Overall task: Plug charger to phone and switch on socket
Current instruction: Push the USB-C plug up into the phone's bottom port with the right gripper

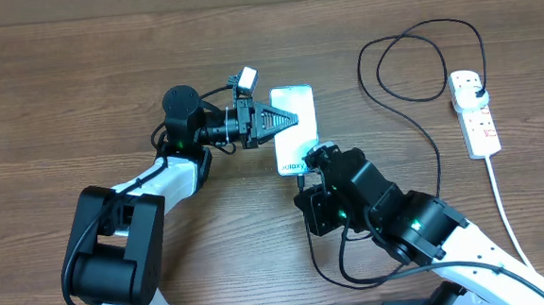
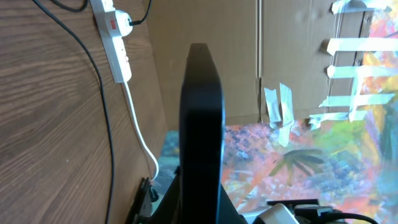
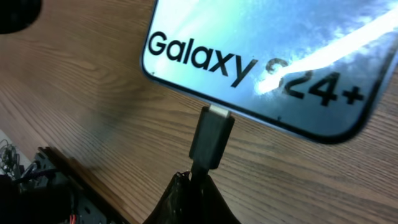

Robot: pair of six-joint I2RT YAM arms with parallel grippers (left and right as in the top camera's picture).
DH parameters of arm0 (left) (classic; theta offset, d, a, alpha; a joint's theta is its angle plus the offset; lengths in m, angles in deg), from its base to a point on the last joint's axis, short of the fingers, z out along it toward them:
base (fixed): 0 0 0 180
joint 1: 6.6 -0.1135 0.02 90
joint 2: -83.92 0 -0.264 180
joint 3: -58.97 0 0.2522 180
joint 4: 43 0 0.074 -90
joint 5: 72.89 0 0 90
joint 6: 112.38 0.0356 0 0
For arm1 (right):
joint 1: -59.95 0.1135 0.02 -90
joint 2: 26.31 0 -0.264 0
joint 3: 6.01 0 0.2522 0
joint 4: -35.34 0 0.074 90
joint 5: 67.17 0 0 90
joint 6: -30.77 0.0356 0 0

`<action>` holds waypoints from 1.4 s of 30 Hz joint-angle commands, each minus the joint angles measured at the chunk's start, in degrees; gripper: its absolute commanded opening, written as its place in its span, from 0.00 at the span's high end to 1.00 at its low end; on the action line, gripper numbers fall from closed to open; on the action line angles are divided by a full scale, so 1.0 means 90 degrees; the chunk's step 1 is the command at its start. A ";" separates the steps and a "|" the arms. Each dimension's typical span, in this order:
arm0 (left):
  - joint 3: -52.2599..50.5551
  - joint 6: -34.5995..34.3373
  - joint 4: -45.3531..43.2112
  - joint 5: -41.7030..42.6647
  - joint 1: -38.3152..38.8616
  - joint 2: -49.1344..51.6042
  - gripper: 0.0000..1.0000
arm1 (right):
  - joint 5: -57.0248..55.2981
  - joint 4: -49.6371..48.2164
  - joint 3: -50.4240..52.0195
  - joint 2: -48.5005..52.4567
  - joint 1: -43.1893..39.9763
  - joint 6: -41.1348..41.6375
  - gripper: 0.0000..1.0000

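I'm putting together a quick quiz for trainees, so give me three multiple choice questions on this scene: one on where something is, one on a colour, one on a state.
1. Where does the socket lie relative to the phone?
A. Far out on the right arm's side
B. Underneath it
C. On the left arm's side

2. What colour is the charger?
A. White
B. Red
C. Black

3. What state is the charger's plug in?
A. Lying loose
B. Seated in the socket
C. Lying on the phone's screen

Answers:
1. A, the overhead view shows the socket well to the right of the phone.
2. C, the connector at the phone's edge and the thin looping cable are both black.
3. B, the overhead and left wrist views show the plug sitting in the socket's end outlet.
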 commanded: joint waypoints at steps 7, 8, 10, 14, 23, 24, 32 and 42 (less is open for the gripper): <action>0.0083 0.0476 -0.0058 0.0551 0.0134 -0.0080 0.96 | -0.0675 -0.0223 -0.0291 0.0134 -0.0005 -0.0034 0.96; 0.0083 0.0576 -0.0058 0.0585 0.0134 -0.0080 0.96 | -0.0682 -0.0219 -0.0359 0.0134 -0.0005 -0.0036 0.96; 0.0083 0.0741 -0.0058 0.0665 0.0134 -0.0080 0.96 | -0.0731 -0.0221 -0.0493 0.0134 -0.0005 -0.0051 0.96; 0.0083 0.0753 -0.0058 0.0682 0.0134 -0.0080 0.96 | -0.0763 -0.0204 -0.0554 0.0134 -0.0005 -0.0029 0.88; 0.0083 0.0721 -0.0056 0.0386 0.0134 -0.0080 0.96 | -0.0318 0.0168 -0.0554 0.0155 -0.0005 0.0289 0.84; 0.0083 0.0699 -0.0056 0.0369 0.0134 -0.0080 0.96 | -0.0321 0.0163 -0.0554 0.0175 -0.0005 0.0289 0.84; 0.0083 0.0527 -0.0056 0.0357 0.0134 -0.0080 0.96 | -0.0299 0.0197 -0.0554 0.0432 -0.0005 0.0401 0.83; 0.0083 0.0532 -0.0056 0.0316 0.0134 -0.0080 0.96 | -0.0306 0.0289 -0.0554 0.0432 -0.0005 0.0712 0.92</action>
